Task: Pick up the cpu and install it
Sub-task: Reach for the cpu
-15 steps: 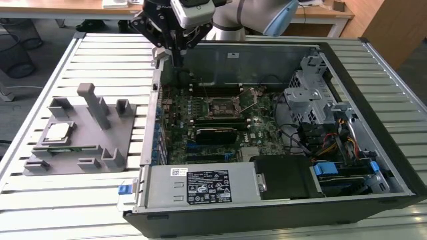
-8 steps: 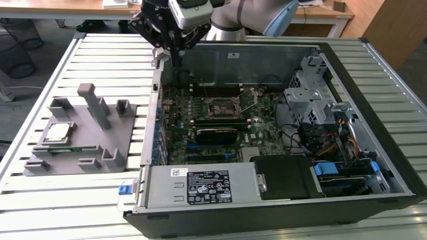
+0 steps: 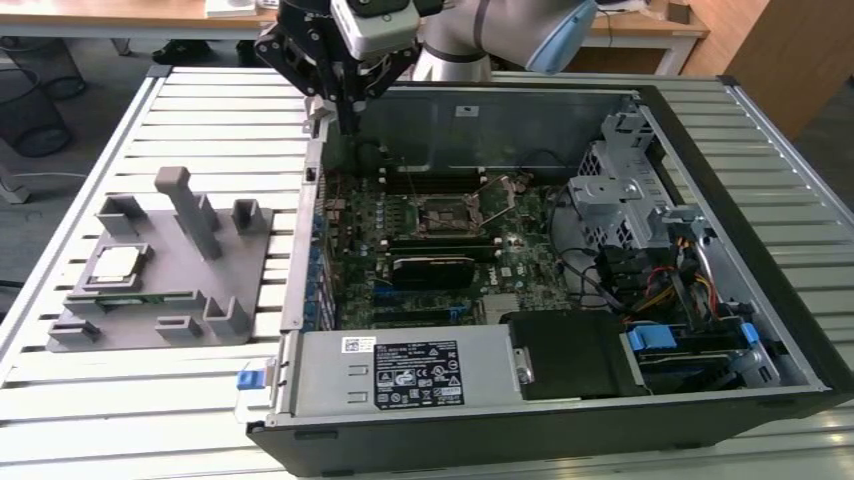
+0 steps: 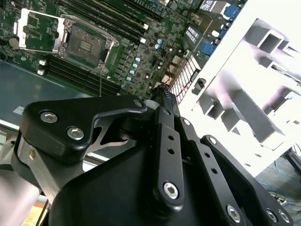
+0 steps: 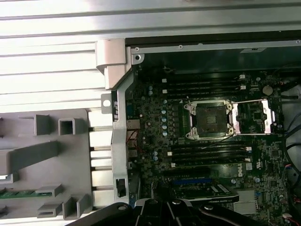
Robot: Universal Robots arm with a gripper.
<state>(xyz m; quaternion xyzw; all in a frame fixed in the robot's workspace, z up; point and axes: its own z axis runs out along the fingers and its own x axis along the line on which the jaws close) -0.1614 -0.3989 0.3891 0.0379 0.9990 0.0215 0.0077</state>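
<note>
The cpu point(image 3: 118, 262), a small silvery square chip, lies flat in a recess of the grey tray point(image 3: 200, 300) at the exterior view's left. My gripper point(image 3: 351, 128) hangs above the back left corner of the open computer case, well away from the chip, and its fingers look shut with nothing between them. In the second wrist view the gripper point(image 4: 164, 95) tapers to one dark tip over the motherboard's edge. The black socket point(image 3: 441, 212) sits mid-board with its metal frame swung open, and shows in both wrist views point(image 5: 208, 117) point(image 4: 87, 42).
The case walls point(image 3: 310, 190) rise around the motherboard. A drive cage point(image 3: 621, 190) and cable bundle fill the exterior view's right side, and a power supply point(image 3: 400, 372) sits at the front. Upright grey posts point(image 3: 187, 205) stand on the tray. A green memory stick point(image 5: 23, 193) rests in the tray.
</note>
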